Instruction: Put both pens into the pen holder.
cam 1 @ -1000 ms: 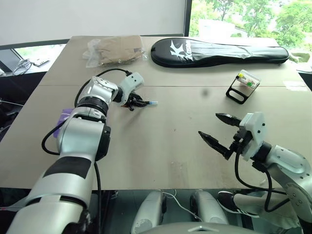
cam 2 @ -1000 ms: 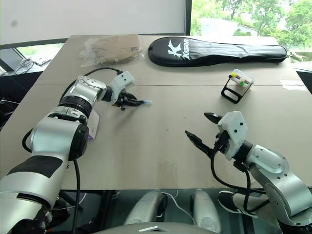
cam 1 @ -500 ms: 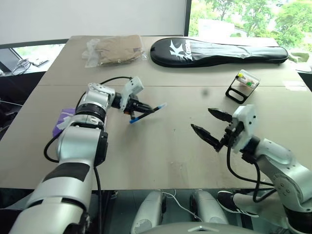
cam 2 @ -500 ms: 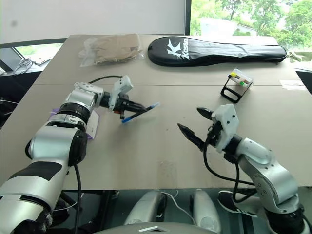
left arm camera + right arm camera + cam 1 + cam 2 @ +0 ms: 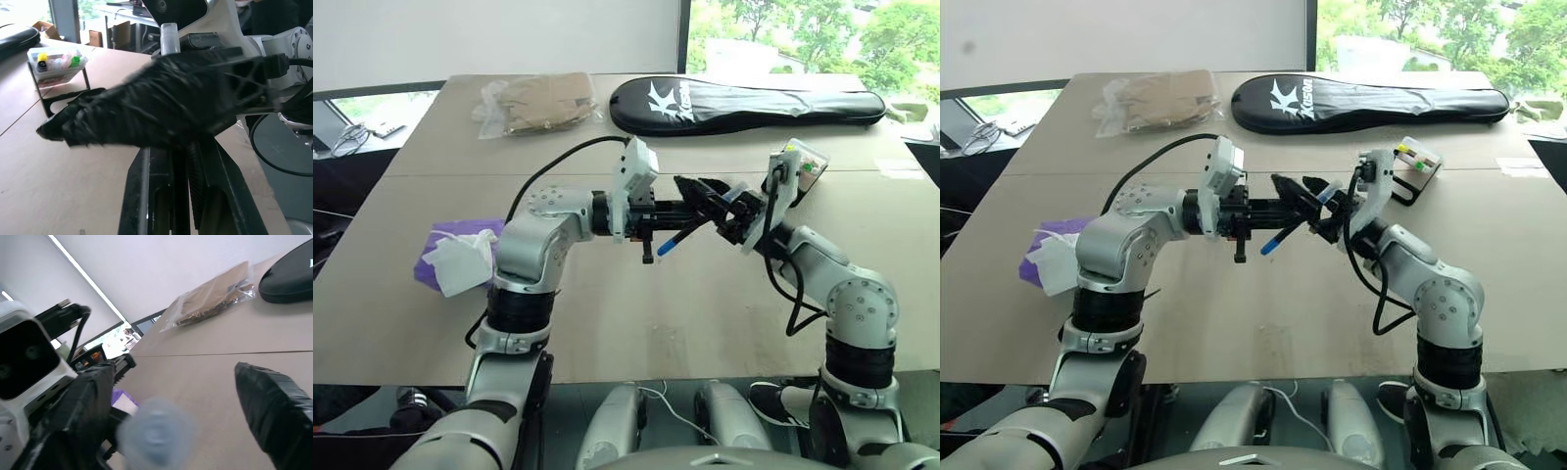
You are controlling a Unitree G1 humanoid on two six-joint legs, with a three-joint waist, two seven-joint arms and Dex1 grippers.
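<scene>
Above the middle of the table, the left gripper is clamping tight on 1 pen, the blue-capped one, and holding it in the air with its blue end slanting down. The right gripper is meeting it there, its 2 fingers spread on either side of the pen's light-blue tip; whether they are touching it, I cannot tell. The pen holder is sitting on the table just behind the right arm, near the black bag.
</scene>
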